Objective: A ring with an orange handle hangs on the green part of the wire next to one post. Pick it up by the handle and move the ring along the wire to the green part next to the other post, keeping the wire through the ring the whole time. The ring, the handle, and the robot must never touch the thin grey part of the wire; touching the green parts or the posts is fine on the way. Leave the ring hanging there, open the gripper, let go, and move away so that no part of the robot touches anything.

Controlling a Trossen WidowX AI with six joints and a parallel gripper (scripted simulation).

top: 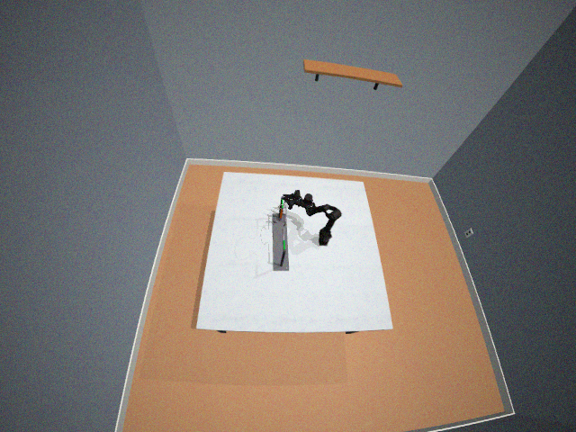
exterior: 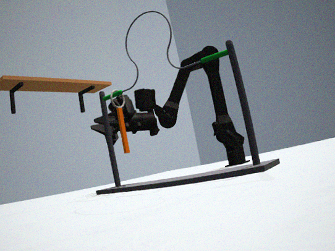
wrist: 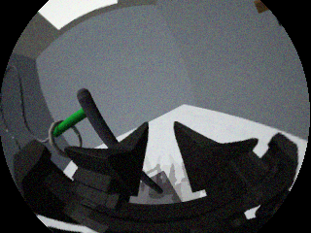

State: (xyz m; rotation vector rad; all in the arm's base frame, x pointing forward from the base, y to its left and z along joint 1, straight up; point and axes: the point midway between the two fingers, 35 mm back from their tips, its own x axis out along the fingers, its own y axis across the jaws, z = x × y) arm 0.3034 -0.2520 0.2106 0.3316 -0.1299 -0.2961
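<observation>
While the ring [exterior: 118, 100] hangs on green wire, tool [exterior: 105, 128] part-open (holding nothing), beside orange handle [exterior: 123, 130].

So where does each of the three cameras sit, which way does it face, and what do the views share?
Top: high above, looking down on the white table; the whole arm shows.
Exterior: low at table height, facing the wire frame side-on; the arm and gripper show behind the orange handle.
Wrist: on the gripper, looking out past both fingers.
Shared: exterior and wrist both show the ring on the green section.
</observation>
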